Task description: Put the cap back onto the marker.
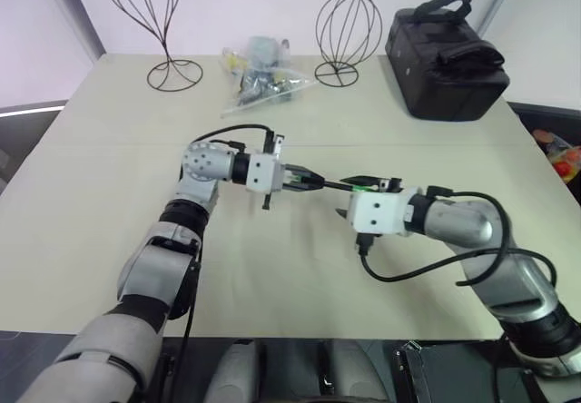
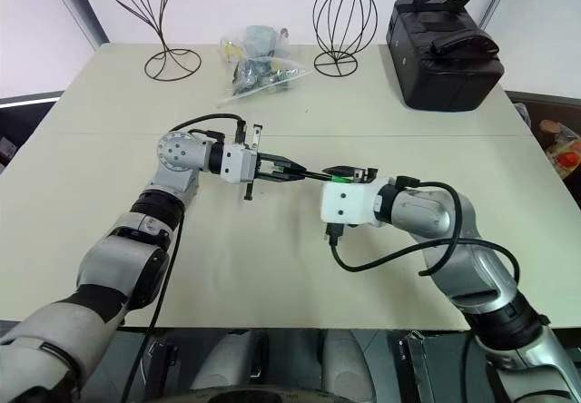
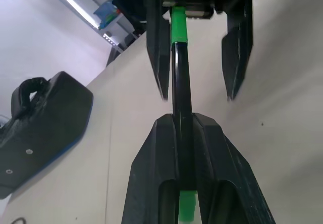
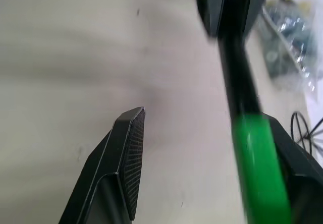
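The left gripper [image 3: 192, 148] is clamping the marker [image 3: 180, 82] above the table [image 1: 109, 194]. The cap [image 4: 260, 163] is sitting on the marker's end. The right gripper [image 4: 202, 148] is standing open around it.

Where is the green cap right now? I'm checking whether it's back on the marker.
The green cap sits on the end of the marker, between the open fingers of the right gripper, above the table's middle; the left gripper holds the marker's other end.

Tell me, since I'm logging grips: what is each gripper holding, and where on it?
The left gripper is shut on the marker's black barrel, cap fitted. The right gripper is open around the cap end, gripping nothing.
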`<state>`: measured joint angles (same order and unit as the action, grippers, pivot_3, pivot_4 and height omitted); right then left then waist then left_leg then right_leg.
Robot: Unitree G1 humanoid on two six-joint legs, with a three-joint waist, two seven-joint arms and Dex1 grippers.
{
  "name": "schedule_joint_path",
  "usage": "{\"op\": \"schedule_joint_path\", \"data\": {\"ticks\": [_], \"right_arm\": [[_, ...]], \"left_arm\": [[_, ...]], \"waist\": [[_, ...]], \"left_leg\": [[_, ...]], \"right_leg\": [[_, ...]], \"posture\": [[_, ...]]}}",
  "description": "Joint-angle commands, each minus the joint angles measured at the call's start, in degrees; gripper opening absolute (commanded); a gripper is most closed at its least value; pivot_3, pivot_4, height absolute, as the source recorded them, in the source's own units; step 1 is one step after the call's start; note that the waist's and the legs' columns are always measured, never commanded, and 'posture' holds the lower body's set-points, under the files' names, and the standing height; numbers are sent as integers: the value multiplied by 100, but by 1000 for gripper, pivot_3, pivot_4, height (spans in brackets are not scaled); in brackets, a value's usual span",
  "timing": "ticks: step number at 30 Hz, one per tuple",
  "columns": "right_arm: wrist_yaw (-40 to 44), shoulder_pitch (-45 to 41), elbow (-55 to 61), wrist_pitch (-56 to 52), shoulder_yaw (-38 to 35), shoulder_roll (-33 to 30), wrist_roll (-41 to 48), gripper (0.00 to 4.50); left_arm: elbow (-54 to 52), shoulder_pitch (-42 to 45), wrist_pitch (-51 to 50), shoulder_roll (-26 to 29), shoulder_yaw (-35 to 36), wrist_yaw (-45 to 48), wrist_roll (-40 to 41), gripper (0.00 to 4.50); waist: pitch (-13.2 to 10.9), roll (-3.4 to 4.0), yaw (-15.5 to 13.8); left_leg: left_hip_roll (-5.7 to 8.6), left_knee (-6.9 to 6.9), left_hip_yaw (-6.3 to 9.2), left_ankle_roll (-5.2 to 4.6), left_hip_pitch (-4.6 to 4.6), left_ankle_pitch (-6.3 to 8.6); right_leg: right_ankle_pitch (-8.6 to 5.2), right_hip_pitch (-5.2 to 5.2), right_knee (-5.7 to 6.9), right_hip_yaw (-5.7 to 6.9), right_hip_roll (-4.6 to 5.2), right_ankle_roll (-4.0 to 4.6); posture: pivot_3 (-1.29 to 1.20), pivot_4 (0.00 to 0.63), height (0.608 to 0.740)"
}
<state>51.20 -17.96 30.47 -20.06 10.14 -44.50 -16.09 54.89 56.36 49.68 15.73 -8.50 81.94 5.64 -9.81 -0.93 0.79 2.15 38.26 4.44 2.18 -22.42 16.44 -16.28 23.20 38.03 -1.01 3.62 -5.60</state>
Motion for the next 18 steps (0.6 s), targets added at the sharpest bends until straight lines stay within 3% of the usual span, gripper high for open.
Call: {"op": "schedule_joint_path", "data": {"ticks": [1, 8, 18], "right_arm": [[32, 124, 331, -44, -450, -213, 159, 2710], [8, 510, 461, -299, -1149, -498, 447, 2710], [-598, 984, 1352, -1936, -1890, 498, 1413, 2710]], "left_arm": [[-233, -48, 46, 123, 35, -1, 146, 0], [-320, -208, -152, 497, 78, -31, 128, 0], [-831, -553, -1298, 882, 23, -109, 122, 0]], "waist": [[0, 0, -4], [0, 0, 1], [0, 0, -5]], "left_leg": [[0, 0, 0, 0, 0, 0], [-1, 0, 0, 0, 0, 0], [-4, 0, 4, 0, 0, 0]], "right_leg": [[0, 0, 0, 1, 0, 0], [0, 0, 0, 0, -1, 0], [0, -2, 1, 1, -1, 0]], "posture": [[0, 150, 740], [0, 150, 740], [0, 150, 740]]}}
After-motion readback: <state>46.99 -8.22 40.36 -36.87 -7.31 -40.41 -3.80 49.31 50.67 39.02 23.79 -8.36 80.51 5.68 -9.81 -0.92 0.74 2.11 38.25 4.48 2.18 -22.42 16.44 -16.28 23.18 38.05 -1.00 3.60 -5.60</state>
